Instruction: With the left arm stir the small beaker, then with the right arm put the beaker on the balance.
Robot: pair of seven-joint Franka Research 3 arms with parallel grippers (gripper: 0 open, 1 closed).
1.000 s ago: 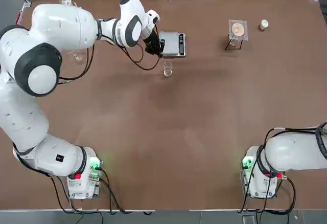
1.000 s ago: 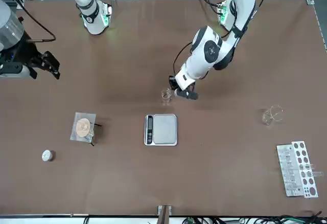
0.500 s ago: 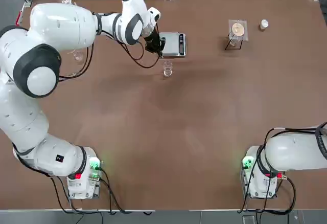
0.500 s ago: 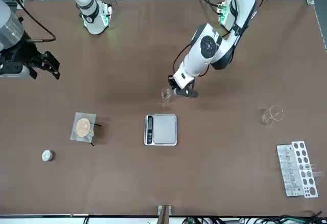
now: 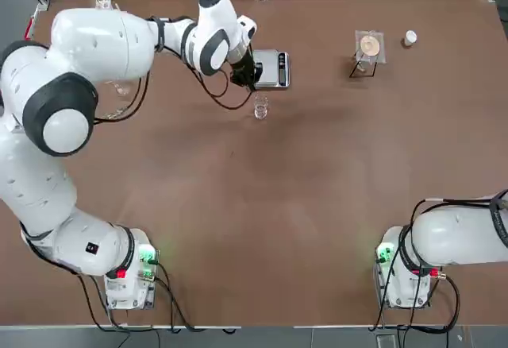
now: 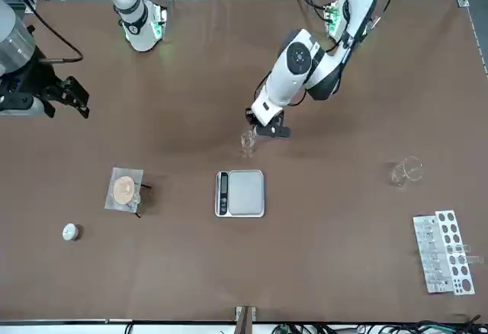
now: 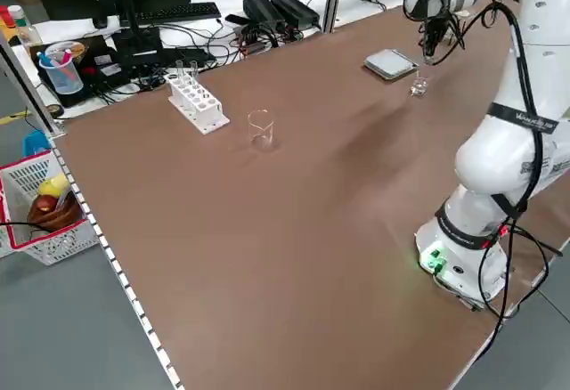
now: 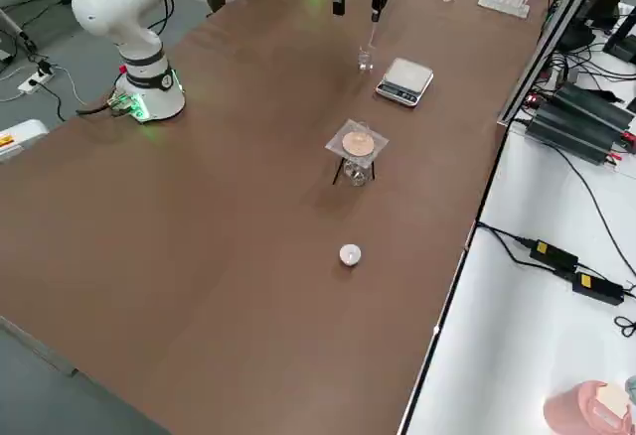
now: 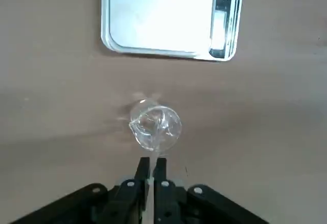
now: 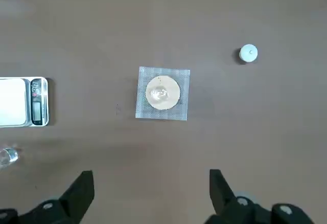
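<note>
The left tool (image 9: 151,169) is above the table (image 5: 302,189), just beside the small beaker (image 9: 155,126). Its fingers (image 9: 141,170) are pressed narrow on a thin clear rod (image 9: 152,162) whose far end reaches the beaker's rim. The small beaker (image 5: 260,110) stands upright on the table, near the balance (image 5: 270,69) but apart from it, on the side facing the arms' bases. The balance platter carries nothing. The left arm (image 5: 95,54) reaches across the table to the beaker.

The right tool (image 10: 150,193) is wide open and holds nothing; it hangs well apart from the balance, off to the arm-base side of a mesh-topped stand (image 10: 163,93) and a small white cap (image 10: 248,53).
</note>
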